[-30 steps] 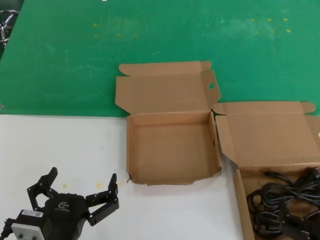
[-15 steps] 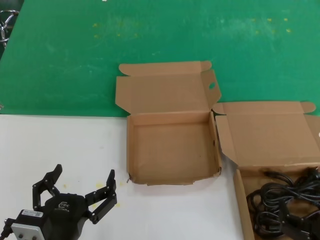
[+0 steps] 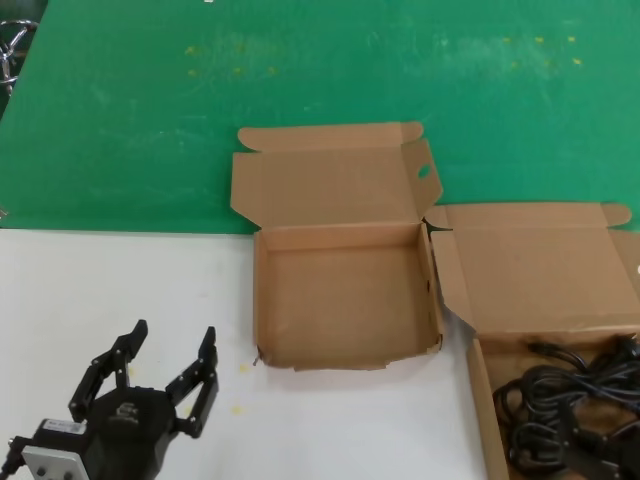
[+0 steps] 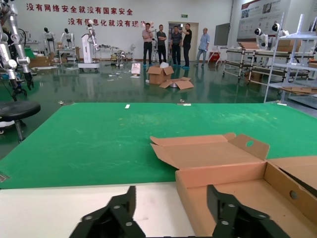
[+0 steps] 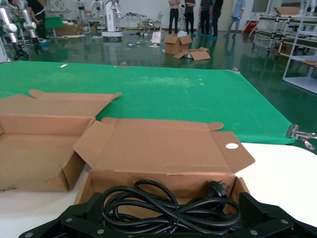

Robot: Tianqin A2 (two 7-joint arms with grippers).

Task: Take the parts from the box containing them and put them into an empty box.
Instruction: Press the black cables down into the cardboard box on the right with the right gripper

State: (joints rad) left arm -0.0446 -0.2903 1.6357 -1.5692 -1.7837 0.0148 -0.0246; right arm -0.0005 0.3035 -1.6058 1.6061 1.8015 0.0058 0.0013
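Left gripper (image 3: 165,365): was seen low over the white table (image 3: 120,290), near the front-left corner of the empty box (image 3: 345,300), its fingers (image 3: 205,375) spread apart and nothing held between them.
Right gripper (image 5: 171,220): was positioned just above the parts (image 5: 171,206), its jaws spread wide on either side of the cable bundle; nothing was gripped.
Parts: were coiled inside the box containing them (image 3: 545,265), at the robot's right.
Empty box: was set with its lid folded back onto the green mat (image 3: 300,70), touching the other box at one corner.
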